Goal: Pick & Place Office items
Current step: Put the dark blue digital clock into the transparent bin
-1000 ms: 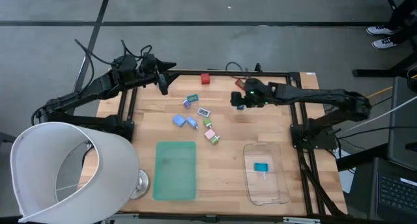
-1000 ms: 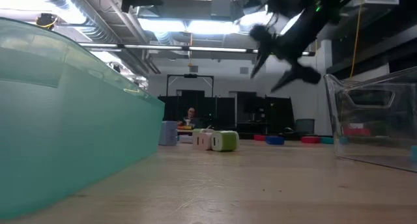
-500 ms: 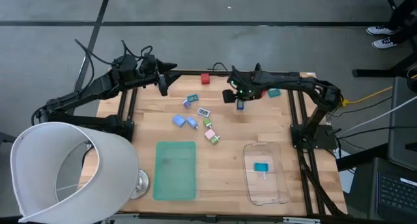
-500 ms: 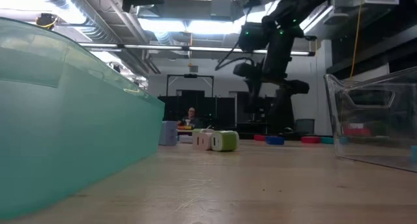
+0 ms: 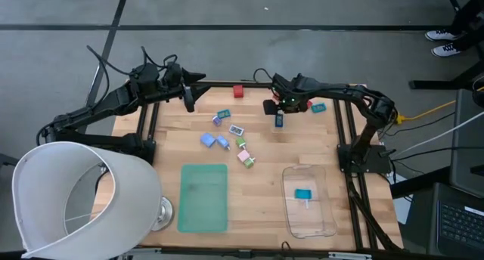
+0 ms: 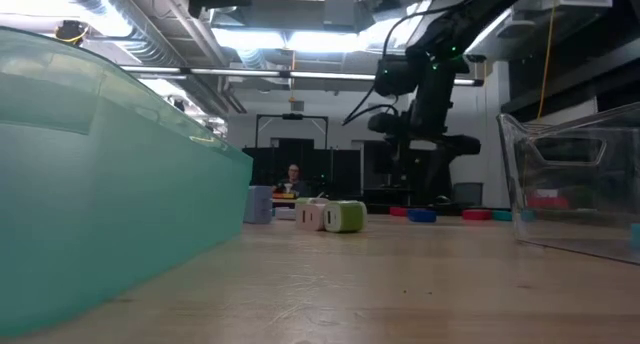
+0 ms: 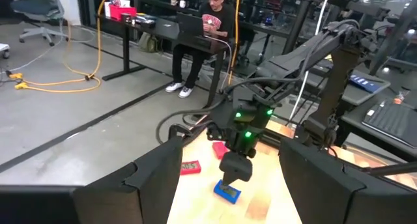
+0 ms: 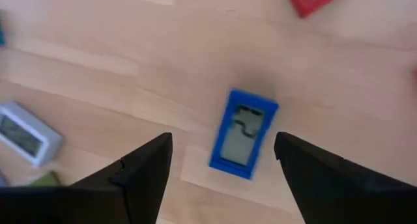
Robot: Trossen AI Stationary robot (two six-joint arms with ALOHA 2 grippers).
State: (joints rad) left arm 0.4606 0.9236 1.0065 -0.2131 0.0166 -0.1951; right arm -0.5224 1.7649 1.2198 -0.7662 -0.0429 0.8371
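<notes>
The left gripper (image 5: 189, 101) is parked far left of the blue piece (image 5: 279, 120), fingers apart and empty. The blue piece, beyond the clear tray (image 5: 327, 222), is judged light, stiff and smooth, best pinched across its long sides. Its long axis runs toward the tray. The right gripper (image 5: 277, 111) hovers above it, fingers spread.

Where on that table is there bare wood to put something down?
Bare wood lies between the green bin and the clear tray, and right of the small pieces. It is crowded around the cluster of pieces, and where the right end effector hovers over a blue piece.
</notes>
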